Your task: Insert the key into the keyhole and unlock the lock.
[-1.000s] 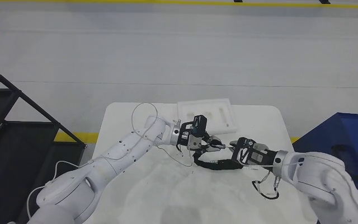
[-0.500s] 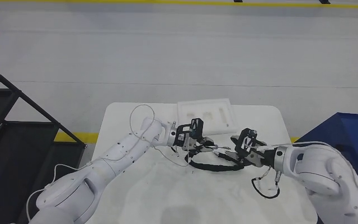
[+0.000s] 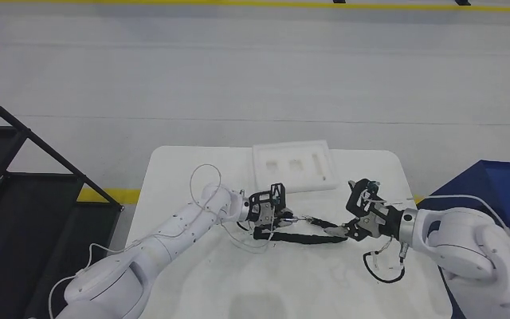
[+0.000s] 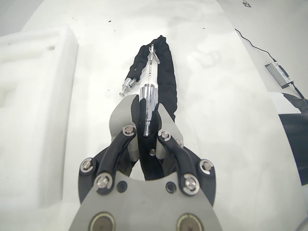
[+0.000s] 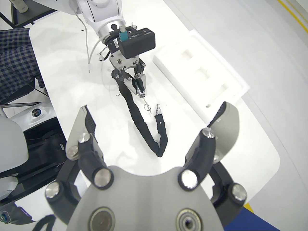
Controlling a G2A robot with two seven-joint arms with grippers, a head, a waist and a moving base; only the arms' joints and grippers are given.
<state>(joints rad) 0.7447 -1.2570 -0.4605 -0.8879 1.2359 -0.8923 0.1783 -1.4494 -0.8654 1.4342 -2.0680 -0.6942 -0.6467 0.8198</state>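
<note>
A black fabric-sleeved chain lock (image 3: 307, 237) lies across the white table (image 3: 199, 271). My left gripper (image 4: 145, 111) is shut on its chrome lock cylinder (image 4: 149, 102). The key (image 4: 151, 70) sticks out of the cylinder's end, with its ring (image 4: 155, 55) hanging clear of the sleeve (image 4: 168, 78). The chain's chrome pin end (image 4: 127, 86) lies free beside the cylinder. My right gripper (image 5: 155, 111) stands open and holds nothing, hovering back from the chain's bend (image 5: 158, 150). From there I see the left gripper (image 5: 139, 86), the key (image 5: 146, 104) and the pin end (image 5: 158, 110).
A white foam tray (image 3: 293, 166) with moulded pockets sits at the table's far edge, close behind the lock. A thin white cable (image 3: 199, 171) loops by the left arm. A blue bin (image 3: 478, 191) stands off the table's right side, a black rack (image 3: 32, 199) off its left.
My right gripper now stands open. My left gripper has shifted left with the cylinder, and the chain lies stretched out.
</note>
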